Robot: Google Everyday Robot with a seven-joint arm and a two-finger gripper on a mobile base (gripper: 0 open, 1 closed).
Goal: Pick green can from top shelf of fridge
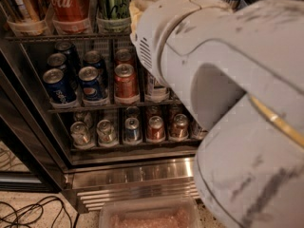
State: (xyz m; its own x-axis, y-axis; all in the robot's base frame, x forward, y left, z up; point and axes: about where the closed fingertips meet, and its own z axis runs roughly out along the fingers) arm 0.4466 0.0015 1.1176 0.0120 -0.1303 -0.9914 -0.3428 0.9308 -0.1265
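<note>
The green can [113, 3] stands upright in a clear tub on the top shelf [71, 34] of the fridge [128, 175], right of a red Coca-Cola can [69, 4]; its top is cut off by the frame edge. My white arm [223, 94] fills the right half of the camera view, its nearest end just right of the green can. The gripper itself is not in view, hidden beyond the arm.
Blue Pepsi cans [57, 87] and a red can [126, 82] stand on the middle rack. Several short cans [130, 129] sit on the lower rack. A clear container [147, 215] lies on the floor before the steel grille. Black cables [28, 213] lie bottom left.
</note>
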